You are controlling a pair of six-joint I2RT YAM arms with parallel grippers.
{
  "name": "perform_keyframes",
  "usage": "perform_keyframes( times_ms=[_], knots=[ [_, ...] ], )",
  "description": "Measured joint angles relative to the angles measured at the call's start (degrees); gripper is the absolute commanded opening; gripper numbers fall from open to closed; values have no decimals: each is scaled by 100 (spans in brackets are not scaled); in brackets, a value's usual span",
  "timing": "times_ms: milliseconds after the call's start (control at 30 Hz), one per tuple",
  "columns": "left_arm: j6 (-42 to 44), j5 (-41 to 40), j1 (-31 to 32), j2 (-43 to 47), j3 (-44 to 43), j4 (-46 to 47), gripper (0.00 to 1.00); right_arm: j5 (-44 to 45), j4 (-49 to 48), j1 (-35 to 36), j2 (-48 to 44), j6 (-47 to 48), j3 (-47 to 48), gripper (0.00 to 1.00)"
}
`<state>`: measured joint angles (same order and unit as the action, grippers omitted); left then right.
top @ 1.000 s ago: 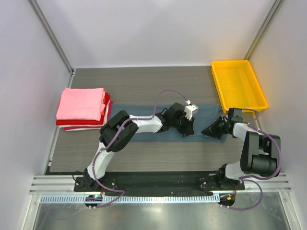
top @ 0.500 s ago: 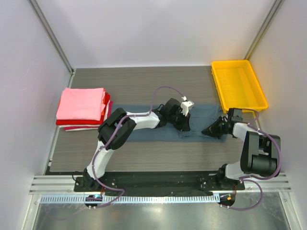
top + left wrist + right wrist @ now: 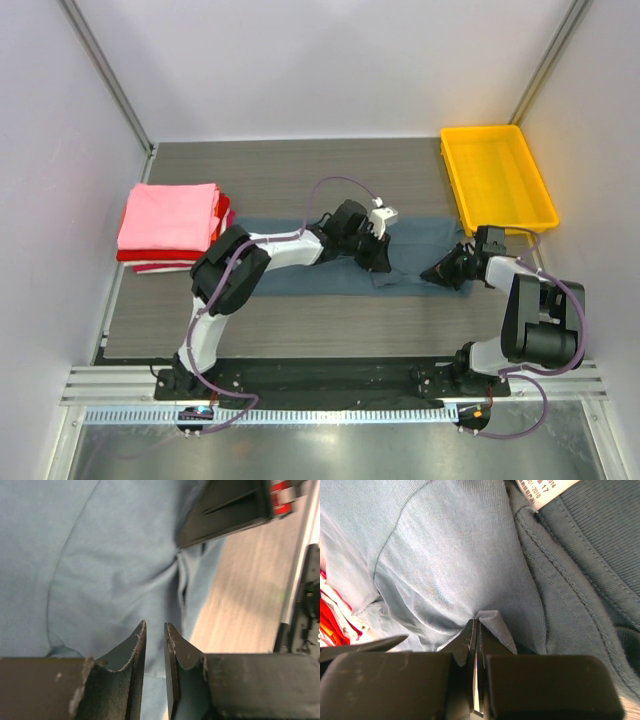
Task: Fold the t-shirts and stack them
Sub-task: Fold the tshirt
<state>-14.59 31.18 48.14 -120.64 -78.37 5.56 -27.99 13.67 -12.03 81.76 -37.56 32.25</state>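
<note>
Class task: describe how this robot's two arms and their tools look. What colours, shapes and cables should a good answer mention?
The left arm and right arm both have white links between bulky black joints, and a thin mauve-grey cable loops along each. The left tool and right tool are black, each with two flat dark fingers, the left pair scuffed pale at the edges.
</note>
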Motion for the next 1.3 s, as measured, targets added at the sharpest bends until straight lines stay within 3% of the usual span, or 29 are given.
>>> perform_keyframes(
  times_ms=[500, 900, 1300],
  knots=[
    [-197, 11, 20, 166, 431, 13, 25, 20, 125, -24, -369, 0, -13, 10],
    [-479, 13, 564, 120, -675, -50, 28, 107, 385, -125, -448, 85, 13, 10],
    [-780, 46, 911, -990, -1239, -44, 23, 125, 396, -317, -199, 170, 20, 7]
  ],
)
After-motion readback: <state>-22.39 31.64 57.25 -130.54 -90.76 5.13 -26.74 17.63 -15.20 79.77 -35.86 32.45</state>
